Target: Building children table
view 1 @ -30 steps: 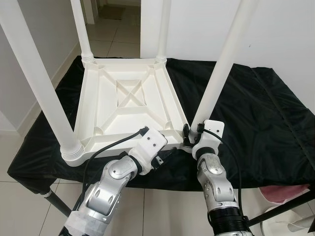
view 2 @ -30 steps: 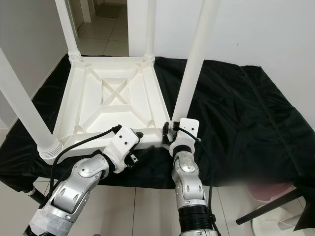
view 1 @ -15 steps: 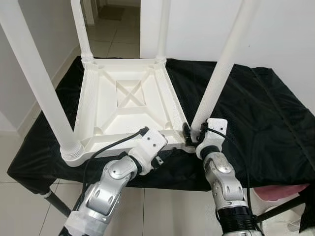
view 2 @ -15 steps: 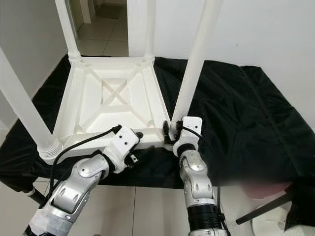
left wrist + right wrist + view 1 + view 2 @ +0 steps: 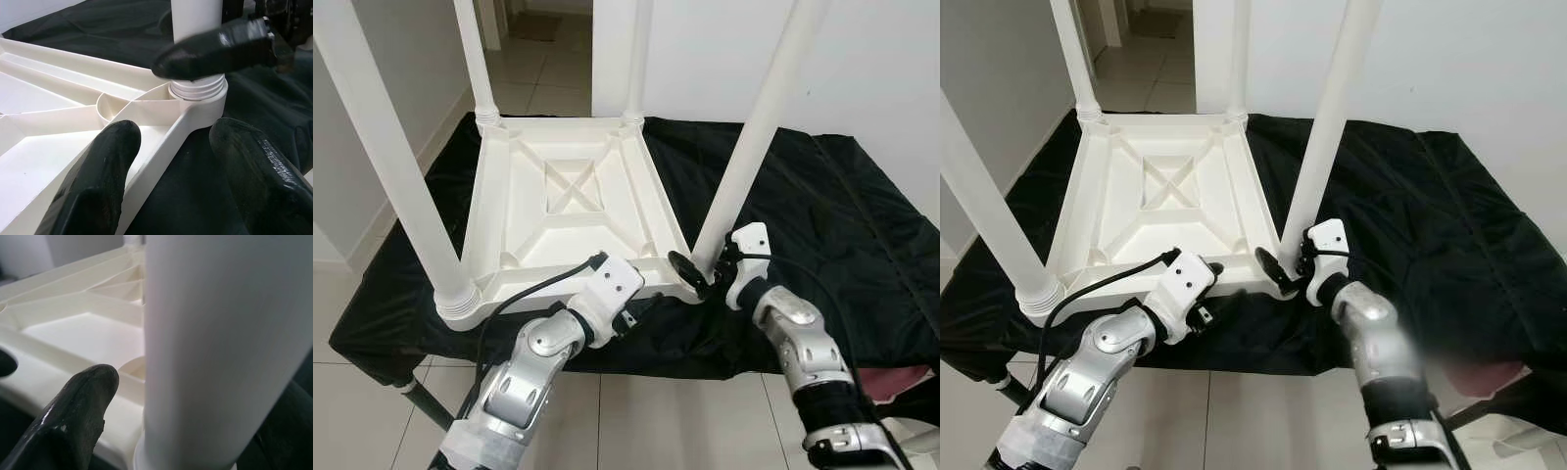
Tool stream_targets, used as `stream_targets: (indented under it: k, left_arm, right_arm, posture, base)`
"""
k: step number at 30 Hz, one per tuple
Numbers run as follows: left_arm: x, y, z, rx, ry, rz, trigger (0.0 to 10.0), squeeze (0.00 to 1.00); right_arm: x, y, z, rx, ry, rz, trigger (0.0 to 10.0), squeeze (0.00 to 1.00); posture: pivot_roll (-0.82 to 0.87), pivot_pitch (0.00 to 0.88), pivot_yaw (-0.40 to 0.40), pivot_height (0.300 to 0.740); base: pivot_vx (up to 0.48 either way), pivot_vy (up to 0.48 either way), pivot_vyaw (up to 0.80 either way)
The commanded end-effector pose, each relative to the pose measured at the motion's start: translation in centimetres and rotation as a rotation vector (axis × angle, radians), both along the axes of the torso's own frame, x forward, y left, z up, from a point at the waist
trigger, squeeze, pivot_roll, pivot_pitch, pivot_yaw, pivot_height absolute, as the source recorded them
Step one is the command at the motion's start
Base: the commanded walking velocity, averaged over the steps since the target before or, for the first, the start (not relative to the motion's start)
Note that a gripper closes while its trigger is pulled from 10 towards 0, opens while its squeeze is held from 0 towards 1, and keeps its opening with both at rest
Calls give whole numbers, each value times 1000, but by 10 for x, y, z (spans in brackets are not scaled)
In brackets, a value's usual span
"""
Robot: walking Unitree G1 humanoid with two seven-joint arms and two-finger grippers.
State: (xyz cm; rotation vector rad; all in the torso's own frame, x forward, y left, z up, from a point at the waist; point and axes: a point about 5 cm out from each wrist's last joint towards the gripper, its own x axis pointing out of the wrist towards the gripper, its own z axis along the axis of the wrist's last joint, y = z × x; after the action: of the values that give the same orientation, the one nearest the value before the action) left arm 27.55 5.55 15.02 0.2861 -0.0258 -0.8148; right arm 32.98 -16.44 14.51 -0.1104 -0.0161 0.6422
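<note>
Black fingers spread, the right claw straddles the near-right white plastic leg at its threaded socket; the left claw gapes over the near edge. Upside down, the white ribbed children's table sits on the black-draped bench, four legs up, open cloth rightward.

White plastic table, plain black cloth, pale tiled floor

Head stereo pair looking forward and down over upturned white table, left wrist camera close along near rim, right wrist camera tight against near-right leg, all sharing that corner.
</note>
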Motion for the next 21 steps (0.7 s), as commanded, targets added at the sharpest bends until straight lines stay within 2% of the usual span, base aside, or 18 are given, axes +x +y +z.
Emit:
stream_targets:
  k: [1,3,4,6,7,17,18,21]
  left_arm:
    - [2,2,0,8,1,13,10000,0]
    - [2,2,0,9,1,13,10000,0]
    - [2,2,0,10,1,14,10000,0]
    - [1,2,0,10,1,14,10000,0]
    - [1,3,0,11,1,15,10000,0]
    - [1,3,1,11,1,18,10000,0]
    - [1,3,0,11,1,17,10000,0]
    - [1,3,0,11,1,17,10000,0]
  right_arm:
    - [0,1,-5,-31,23,60,8078,0]
    - [1,0,-6,-43,22,68,8078,0]
    - [2,-1,-8,-56,28,78,2235,0]
    - [2,-1,-10,-63,33,84,2235,0]
    - [3,-3,-13,-66,40,102,0,0]
    - [4,-5,-16,-52,48,119,0,0]
    - [4,-5,-16,-31,50,90,10000,0]
    - [5,-5,-16,-11,57,57,10000,0]
  posture:
    - [14,30,-39,740]
    - [14,30,-39,740]
    - [16,33,-38,740]
    - [16,33,-38,740]
    - [21,33,-41,740]
    - [22,32,-40,740]
    - [22,32,-42,740]
    - [22,32,-42,740]
  base:
    - [0,0,0]
    - [0,0,0]
    - [0,0,0]
    - [0,0,0]
    - [0,0,0]
    - [0,0,0]
    - [0,0,0]
    - [0,0,0]
